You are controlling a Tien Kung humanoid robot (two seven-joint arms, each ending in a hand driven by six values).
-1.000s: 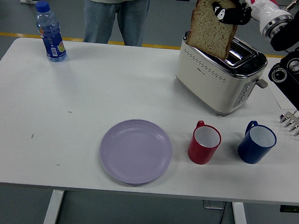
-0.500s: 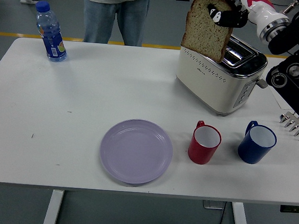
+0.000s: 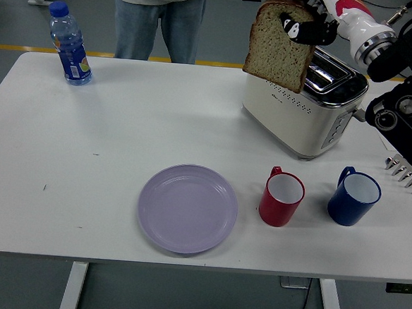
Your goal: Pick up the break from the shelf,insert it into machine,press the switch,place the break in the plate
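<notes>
A brown slice of bread (image 3: 278, 46) hangs in the air over the left end of the cream toaster (image 3: 301, 108), clear of its slots. My right hand (image 3: 307, 27) is shut on the slice's upper right corner, with the arm coming in from the top right. A lilac plate (image 3: 187, 208) lies empty near the table's front edge, left of centre. My left arm is out of view.
A red mug (image 3: 281, 197) and a blue mug (image 3: 353, 197) stand in front of the toaster. A blue water bottle (image 3: 69, 43) is at the far left. A person (image 3: 159, 13) stands behind the table. A metal rack (image 3: 408, 175) sits at the right edge.
My right hand has carried the bread leftward, away from the toaster slots. Nothing else has moved.
</notes>
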